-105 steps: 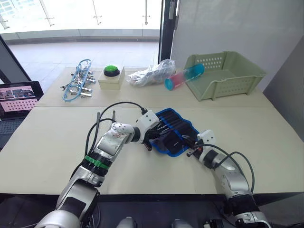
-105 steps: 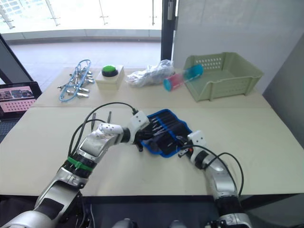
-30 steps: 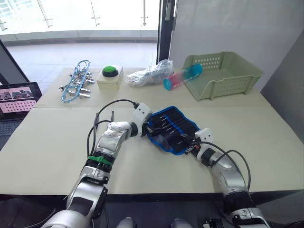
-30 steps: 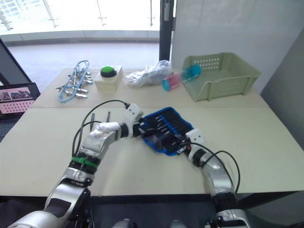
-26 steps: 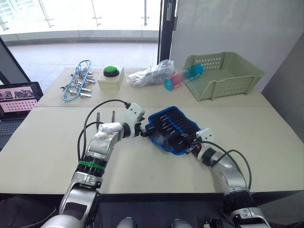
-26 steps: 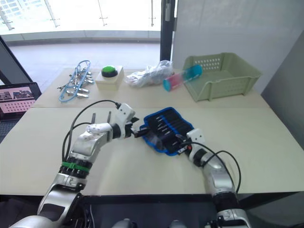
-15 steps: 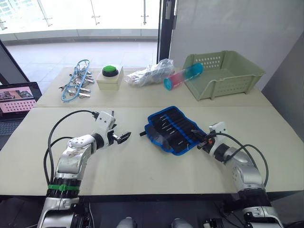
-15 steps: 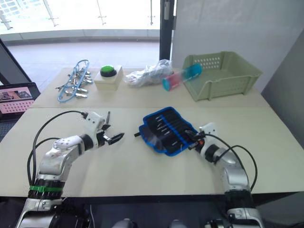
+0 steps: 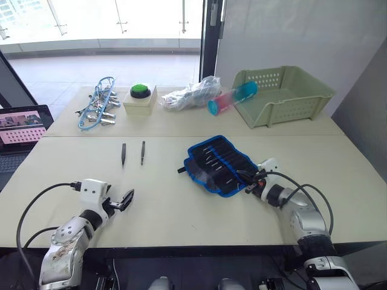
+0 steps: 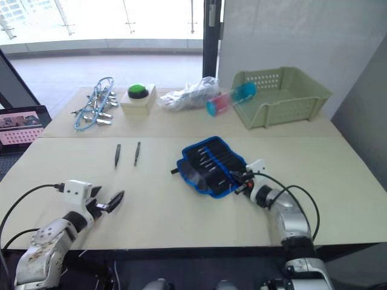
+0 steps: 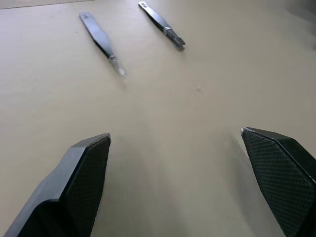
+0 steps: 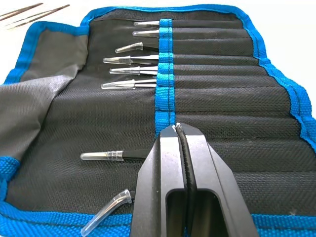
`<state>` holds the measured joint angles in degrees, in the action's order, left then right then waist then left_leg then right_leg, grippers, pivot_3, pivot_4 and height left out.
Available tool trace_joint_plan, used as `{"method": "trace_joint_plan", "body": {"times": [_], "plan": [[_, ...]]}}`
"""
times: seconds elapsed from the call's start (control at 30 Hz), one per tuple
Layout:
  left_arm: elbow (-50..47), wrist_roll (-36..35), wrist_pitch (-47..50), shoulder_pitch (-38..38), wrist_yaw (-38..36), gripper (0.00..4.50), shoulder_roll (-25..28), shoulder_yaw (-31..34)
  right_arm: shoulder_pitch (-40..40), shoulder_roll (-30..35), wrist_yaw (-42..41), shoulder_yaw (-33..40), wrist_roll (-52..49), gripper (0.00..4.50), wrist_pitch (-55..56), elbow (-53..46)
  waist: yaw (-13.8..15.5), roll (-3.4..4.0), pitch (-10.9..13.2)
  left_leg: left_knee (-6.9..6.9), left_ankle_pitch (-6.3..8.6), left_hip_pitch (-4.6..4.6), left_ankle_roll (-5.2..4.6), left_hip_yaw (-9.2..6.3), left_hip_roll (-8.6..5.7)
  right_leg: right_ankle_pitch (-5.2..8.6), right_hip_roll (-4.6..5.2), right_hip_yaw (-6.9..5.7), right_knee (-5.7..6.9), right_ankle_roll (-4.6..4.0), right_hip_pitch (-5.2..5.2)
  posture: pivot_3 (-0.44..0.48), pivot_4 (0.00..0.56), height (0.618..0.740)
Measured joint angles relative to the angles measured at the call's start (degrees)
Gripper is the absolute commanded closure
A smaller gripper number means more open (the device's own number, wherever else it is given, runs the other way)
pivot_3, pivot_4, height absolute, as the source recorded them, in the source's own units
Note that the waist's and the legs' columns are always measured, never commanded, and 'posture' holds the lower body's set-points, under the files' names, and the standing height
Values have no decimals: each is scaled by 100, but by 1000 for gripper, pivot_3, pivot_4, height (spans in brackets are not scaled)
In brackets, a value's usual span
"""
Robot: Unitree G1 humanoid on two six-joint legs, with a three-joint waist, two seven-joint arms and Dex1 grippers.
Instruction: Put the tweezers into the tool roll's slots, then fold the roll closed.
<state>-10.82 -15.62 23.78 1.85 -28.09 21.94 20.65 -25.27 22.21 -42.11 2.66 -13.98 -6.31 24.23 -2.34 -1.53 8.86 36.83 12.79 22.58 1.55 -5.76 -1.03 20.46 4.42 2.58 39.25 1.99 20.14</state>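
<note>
left eye view: left gripper (image 9: 125, 199) spread low, right gripper (image 9: 251, 180) pinched.

Cluttered far side of a beige table (image 9: 181, 208) by a glass wall.
A green basket (image 9: 284, 93) sits far right, a pink-and-blue tube (image 9: 233, 97) leaning on its rim. Leftward lie a crinkled plastic bag (image 9: 190, 93), a green button on a box (image 9: 139, 96), blue-corded silver clips (image 9: 98, 104), and a laptop (image 9: 23, 122).

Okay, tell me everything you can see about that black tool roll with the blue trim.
The flat black fabric tool roll with bright blue trim lies unrolled on the beige table, its grey flap folded out sideways. A blue band crosses its parallel slots; several hold clear-capped tweezers. The right hand, shut, rests at its edge.
</note>
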Motion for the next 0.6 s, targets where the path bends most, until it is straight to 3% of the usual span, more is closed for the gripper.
{"method": "trace_joint_plan", "body": {"times": [0.3,0.6], "plan": [[-380,-137,-131,847,199,24,-16,295,-248,12,-117,-97,180,4500,238,413,6,-5,-3,-5,0,-10,0,2,3,0,-1,3,-2,0,-6,0,150,740],[-469,-178,-234,978,423,24,-130,293,-378,11,-230,-132,203,4500,284,595,2,-5,-3,-9,1,-16,1,5,3,0,-2,5,-3,0,-10,0,150,740]]}}
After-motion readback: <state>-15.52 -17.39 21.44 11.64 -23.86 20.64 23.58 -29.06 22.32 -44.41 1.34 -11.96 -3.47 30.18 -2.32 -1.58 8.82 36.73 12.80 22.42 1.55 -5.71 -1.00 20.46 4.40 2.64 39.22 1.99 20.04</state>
